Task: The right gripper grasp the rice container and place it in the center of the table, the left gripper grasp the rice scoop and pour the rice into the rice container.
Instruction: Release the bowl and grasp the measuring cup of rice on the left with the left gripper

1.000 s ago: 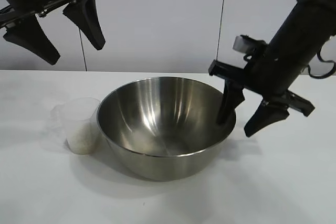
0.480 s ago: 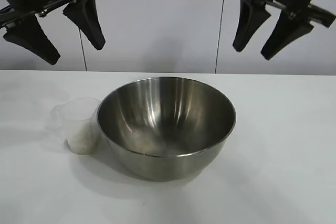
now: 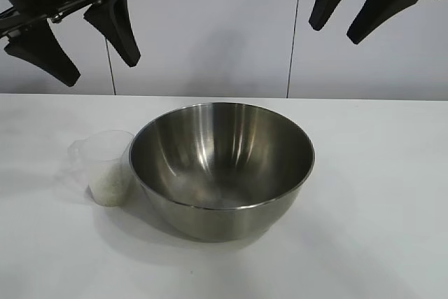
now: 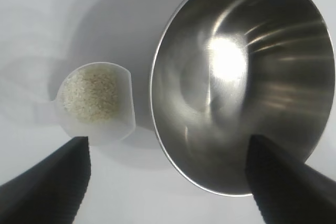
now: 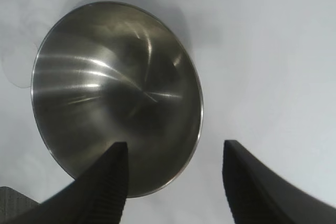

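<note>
Beside the steel rice container (image 3: pixel 221 166), the light, flimsy rice scoop (image 3: pixel 108 167) wants a rim-tab grasp; both tools hang released.

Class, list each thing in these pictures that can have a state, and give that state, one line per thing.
rice container: upright on the table, no rice inside.
rice scoop: upright beside the container, partly filled.
rice: in the scoop.
left gripper: open, empty, raised.
right gripper: open, empty, raised.
</note>
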